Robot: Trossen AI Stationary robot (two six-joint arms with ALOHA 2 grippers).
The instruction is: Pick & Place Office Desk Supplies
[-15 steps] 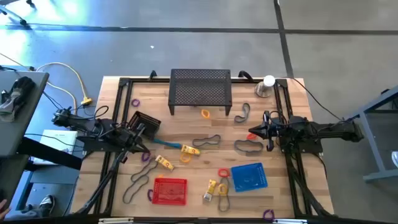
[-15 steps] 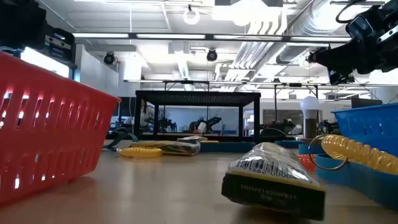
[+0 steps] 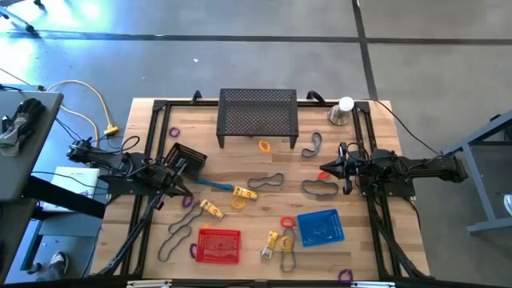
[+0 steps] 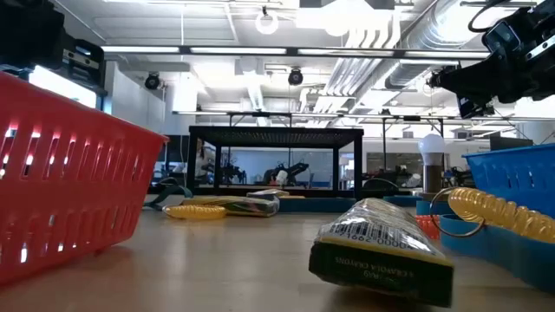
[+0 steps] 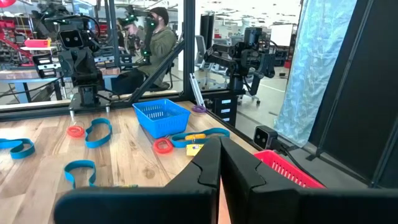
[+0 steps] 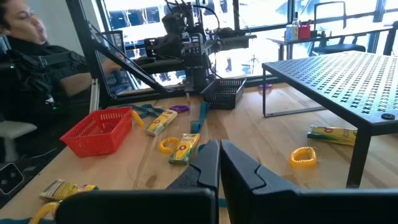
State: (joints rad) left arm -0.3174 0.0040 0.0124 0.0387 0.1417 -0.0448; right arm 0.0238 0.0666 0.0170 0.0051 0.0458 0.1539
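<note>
the office supplies lie loose across the middle of the table (image 3: 144, 240): grey band loops, yellow packets, small rings. one grey band loop (image 3: 319, 189) lies just below and inboard of the right gripper (image 3: 323, 173), its long axis running across the table, so the right arm looks nearer to it than the left. the right gripper hangs above the wood with fingers together. the left gripper (image 3: 186, 189) waits at the left side beside a black basket (image 3: 186, 157), fingers also closed.

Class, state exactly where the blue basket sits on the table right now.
In the high view, the blue basket sits near the table's front edge on the right side, right of the red basket, with a red ring just beside it.
</note>
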